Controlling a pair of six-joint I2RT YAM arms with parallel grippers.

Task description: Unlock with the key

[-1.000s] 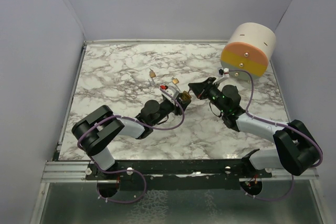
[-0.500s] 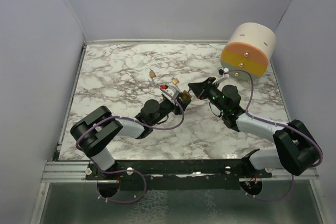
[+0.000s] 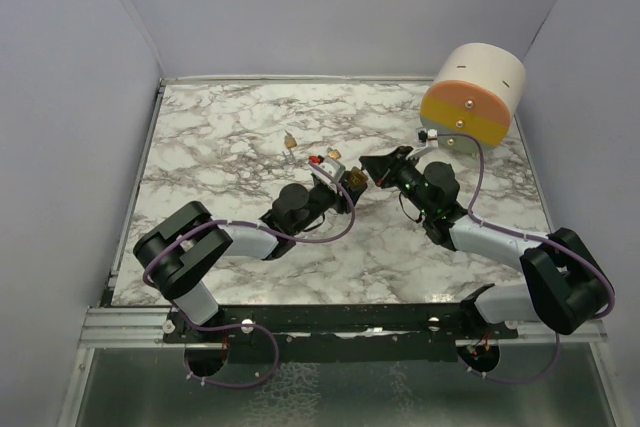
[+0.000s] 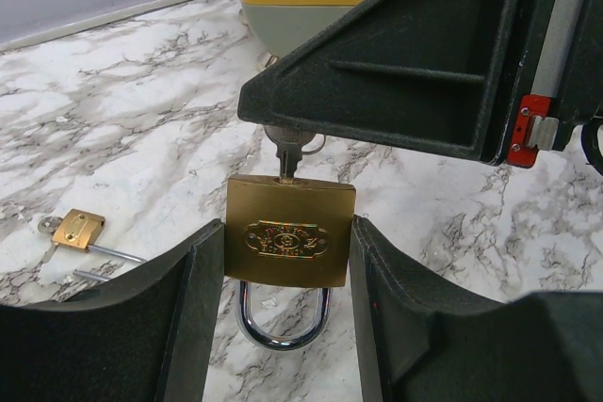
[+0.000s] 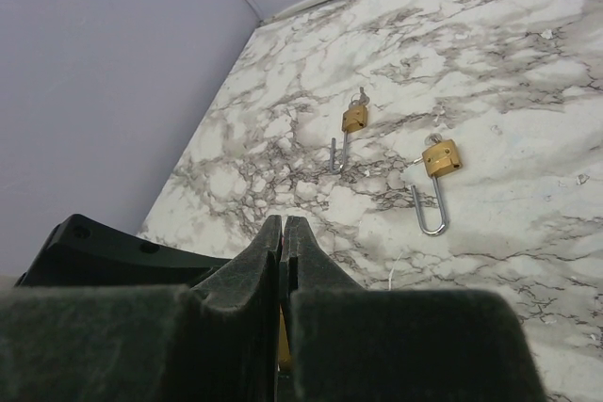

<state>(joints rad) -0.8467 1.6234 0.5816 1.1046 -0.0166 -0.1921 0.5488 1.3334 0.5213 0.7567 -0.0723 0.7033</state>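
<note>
Left wrist view: the brass padlock hangs above the marble table, near its middle, with its shackle pointing down and, as far as can be seen, both legs seated in the body, so it reads as locked. The left gripper, about half open, clamps the padlock body by its two narrow sides. A key stands in the keyway on the upper face; only its bow and a short length of blade show, so how deeply it is inserted cannot be told. The right gripper, fingers pressed fully together, pinches the key bow from the side. Two spare padlocks lie on the table beyond, well apart from the work, and a cream-and-orange drum sits at the far right corner. Likely failure modes: a turn applied off the key's axis could swivel the padlock between the smooth pads instead of turning the cylinder; a partly seated blade could bind or bend; the thin bow could slip within the pinch; any upward drift of the right arm could draw the key out.
</note>
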